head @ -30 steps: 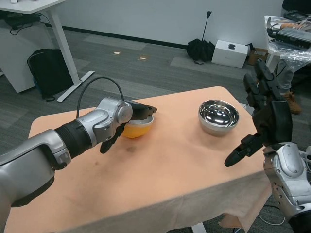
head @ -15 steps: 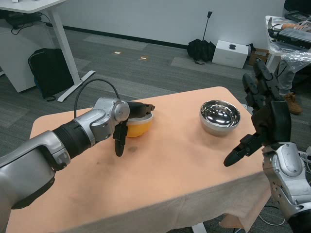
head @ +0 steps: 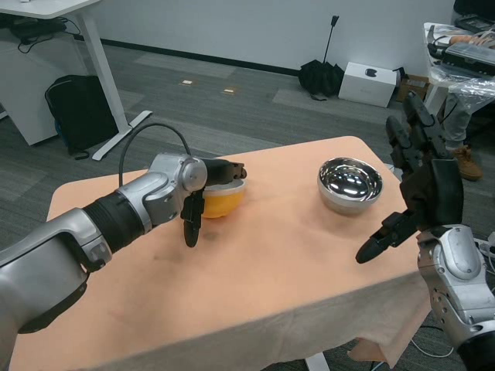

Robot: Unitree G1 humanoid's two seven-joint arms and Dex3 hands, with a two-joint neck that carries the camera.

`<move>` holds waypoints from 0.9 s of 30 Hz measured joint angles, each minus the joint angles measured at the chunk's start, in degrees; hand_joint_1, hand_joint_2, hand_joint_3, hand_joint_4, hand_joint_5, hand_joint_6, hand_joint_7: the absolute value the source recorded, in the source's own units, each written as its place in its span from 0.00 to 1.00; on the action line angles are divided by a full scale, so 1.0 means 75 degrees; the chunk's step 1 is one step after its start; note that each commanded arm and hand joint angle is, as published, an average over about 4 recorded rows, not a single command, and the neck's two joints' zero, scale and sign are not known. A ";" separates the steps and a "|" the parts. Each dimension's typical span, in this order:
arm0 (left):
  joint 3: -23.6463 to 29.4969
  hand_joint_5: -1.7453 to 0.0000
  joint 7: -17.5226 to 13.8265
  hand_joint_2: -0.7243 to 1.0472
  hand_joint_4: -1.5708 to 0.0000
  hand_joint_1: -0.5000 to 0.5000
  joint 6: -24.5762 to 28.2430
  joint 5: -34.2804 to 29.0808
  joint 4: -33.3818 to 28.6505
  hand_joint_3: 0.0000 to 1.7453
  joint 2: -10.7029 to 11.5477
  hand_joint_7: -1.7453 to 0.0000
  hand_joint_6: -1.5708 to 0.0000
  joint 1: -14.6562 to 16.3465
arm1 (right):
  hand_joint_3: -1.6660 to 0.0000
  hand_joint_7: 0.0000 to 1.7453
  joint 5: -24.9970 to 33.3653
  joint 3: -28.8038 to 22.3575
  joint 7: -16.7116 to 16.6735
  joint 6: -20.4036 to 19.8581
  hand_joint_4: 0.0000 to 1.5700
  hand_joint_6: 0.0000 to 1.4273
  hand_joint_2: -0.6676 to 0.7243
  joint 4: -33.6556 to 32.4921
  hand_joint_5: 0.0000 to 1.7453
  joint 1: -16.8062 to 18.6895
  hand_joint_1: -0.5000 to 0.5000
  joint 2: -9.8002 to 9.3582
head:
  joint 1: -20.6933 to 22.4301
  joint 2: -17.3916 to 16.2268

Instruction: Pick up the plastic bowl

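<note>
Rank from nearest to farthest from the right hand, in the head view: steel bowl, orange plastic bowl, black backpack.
From the right hand:
1. Steel bowl, just to its left on the table's right side.
2. Orange plastic bowl, across the table, at the open left hand.
3. Black backpack, on the floor at far left.

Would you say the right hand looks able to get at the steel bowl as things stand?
Probably yes. The right hand hangs open at the table's right edge, just beside the steel bowl, with only bare peach cloth between them. The left hand is busy at the orange plastic bowl, well clear.
</note>
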 measured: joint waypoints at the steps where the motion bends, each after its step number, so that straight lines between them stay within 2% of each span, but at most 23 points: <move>1: 0.0000 0.06 -0.0002 0.73 0.89 0.00 0.0000 0.0031 -0.0045 0.05 0.0000 0.68 1.00 0.0011 | 1.00 0.00 0.0001 0.0000 0.0000 0.0000 0.00 0.00 1.00 0.0000 0.00 0.0000 0.10 0.0000 | 0.0004 -0.0013; 3: 0.0004 0.03 -0.0010 0.78 0.86 0.01 0.0004 0.0041 -0.0149 0.05 -0.0001 0.68 1.00 0.0028 | 1.00 0.00 0.0002 0.0001 -0.0001 -0.0001 0.00 0.00 1.00 0.0000 0.00 -0.0003 0.12 0.0000 | 0.0002 -0.0033; 5: 0.0037 0.00 -0.0024 0.80 0.86 0.11 0.0008 0.0047 -0.0262 0.07 -0.0002 0.68 1.00 0.0051 | 1.00 0.00 0.0003 0.0002 -0.0001 -0.0001 0.00 0.00 1.00 0.0001 0.00 -0.0006 0.12 0.0000 | 0.0000 -0.0043; 6: 0.0071 0.00 -0.0034 0.81 0.86 0.19 0.0008 0.0053 -0.0319 0.09 -0.0002 0.68 1.00 0.0061 | 1.00 0.00 0.0003 0.0002 0.0000 -0.0001 0.00 0.00 1.00 0.0001 0.00 -0.0008 0.12 0.0000 | 0.0000 -0.0043; 10: 0.0216 0.00 -0.0065 0.88 0.86 0.60 0.0025 0.0109 -0.0470 0.10 0.0000 0.64 1.00 0.0075 | 1.00 0.00 0.0004 0.0003 0.0001 -0.0001 0.00 0.00 1.00 0.0001 0.00 -0.0021 0.12 0.0000 | 0.0014 -0.0072; 12: 0.0276 0.00 -0.0069 0.90 0.88 0.76 0.0077 0.0117 -0.0518 0.07 0.0001 0.64 1.00 0.0078 | 1.00 0.00 0.0006 0.0003 0.0001 -0.0001 0.00 0.00 1.00 0.0001 0.00 -0.0028 0.12 0.0000 | 0.0021 -0.0089; 13: 0.0305 0.00 -0.0071 0.90 0.89 0.77 0.0123 0.0120 -0.0556 0.07 0.0001 0.64 1.00 0.0079 | 1.00 0.00 0.0007 0.0003 0.0001 -0.0001 0.00 0.00 1.00 0.0001 0.00 -0.0032 0.12 0.0000 | 0.0022 -0.0096; 14: 0.0328 0.01 -0.0071 0.89 0.90 0.75 0.0174 0.0129 -0.0593 0.07 0.0001 0.64 1.00 0.0079 | 1.00 0.00 0.0007 0.0004 0.0001 -0.0001 0.00 0.00 1.00 0.0001 0.00 -0.0036 0.12 0.0000 | 0.0023 -0.0103; 17: 0.0369 0.06 -0.0071 0.85 0.90 0.56 0.0283 0.0168 -0.0671 0.10 0.0003 0.64 1.00 0.0079 | 1.00 0.00 0.0007 0.0003 0.0000 -0.0001 0.00 0.00 1.00 0.0001 0.00 -0.0047 0.12 0.0000 | 0.0024 -0.0117; 20: 0.0366 0.06 -0.0070 0.85 0.84 0.37 0.0292 0.0181 -0.0683 0.10 0.0005 0.64 1.00 0.0079 | 1.00 0.00 0.0007 0.0004 0.0000 -0.0001 0.00 0.00 1.00 0.0001 0.00 -0.0051 0.12 0.0000 | 0.0024 -0.0133; 21: 0.0356 0.06 -0.0070 0.85 0.77 0.29 0.0294 0.0185 -0.0684 0.12 0.0006 0.64 1.00 0.0079 | 1.00 0.00 0.0008 0.0004 0.0001 -0.0001 0.00 0.00 1.00 0.0001 0.00 -0.0052 0.12 0.0000 | 0.0022 -0.0142; 23: 0.0305 0.03 -0.0069 0.85 0.62 0.22 0.0299 0.0190 -0.0686 0.20 0.0009 0.64 1.00 0.0079 | 1.00 0.00 0.0011 0.0004 0.0001 -0.0002 0.00 0.00 1.00 0.0001 0.00 -0.0053 0.12 0.0000 | 0.0023 -0.0165; 25: 0.0249 0.00 -0.0069 0.86 0.37 0.13 0.0302 0.0193 -0.0686 0.35 0.0011 0.65 1.00 0.0079 | 1.00 0.00 0.0016 0.0004 0.0001 -0.0002 0.00 0.00 1.00 0.0001 0.00 -0.0054 0.12 0.0000 | 0.0033 -0.0189; 27: 0.0227 0.00 -0.0069 0.88 0.20 0.07 0.0301 0.0193 -0.0687 0.46 0.0011 0.67 1.00 0.0079 | 1.00 0.00 0.0020 0.0004 0.0001 -0.0002 0.00 0.00 1.00 0.0001 0.00 -0.0054 0.12 0.0000 | 0.0044 -0.0204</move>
